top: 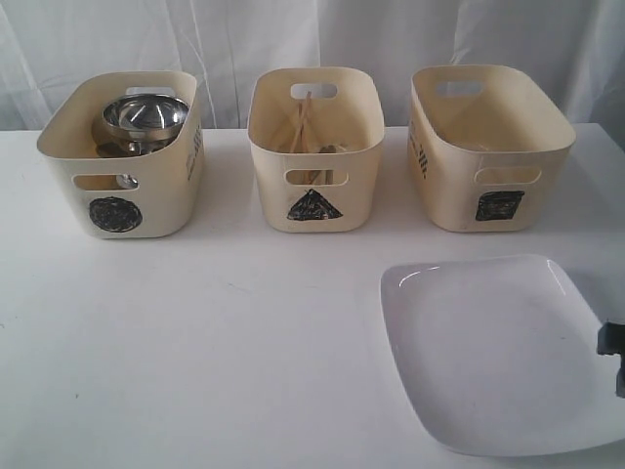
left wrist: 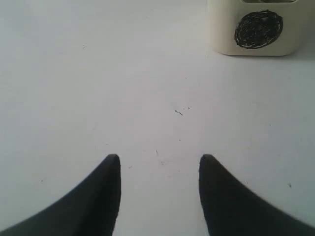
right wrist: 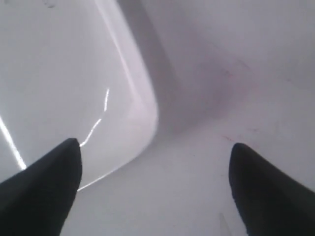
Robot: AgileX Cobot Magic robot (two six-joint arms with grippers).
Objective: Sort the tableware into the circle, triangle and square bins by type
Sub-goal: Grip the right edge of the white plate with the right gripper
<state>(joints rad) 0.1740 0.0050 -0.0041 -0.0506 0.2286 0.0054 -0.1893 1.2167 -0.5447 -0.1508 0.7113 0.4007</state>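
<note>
Outwardly, the exterior view shows three cream bins along the far side of the white surface (top: 195, 332). The circle bin (top: 122, 156) on the left holds a steel bowl (top: 145, 112) on top of other steel pieces. The triangle bin (top: 314, 147) in the middle holds wooden chopsticks (top: 303, 122). The square bin (top: 488, 147) on the right shows nothing inside from here. The white square plate (top: 488, 352) lies flat at the near right, well apart from its bin, and a dark bit of the right arm (top: 612, 344) sits at its right edge.

From the left wrist view, the left tool (left wrist: 158, 160) hangs over bare surface with its fingers well parted, gripping nothing. The circle bin's front is beyond it.

From the right wrist view, the right tool (right wrist: 155, 145) is open and empty. One finger is over the plate and the other over the surface, so a rounded corner of the plate lies between them.

The plate seems the last piece, so the step is to grasp it. A flat plate gives little to pinch, so the outer finger should probably slide under the raised rim before closing. It likely has to be tipped on edge to fit the bin.

The marks on the bins' fronts are the scribbled black circle, triangle and square. Dark print on the sides of the outer bins is too blurred to read.
</note>
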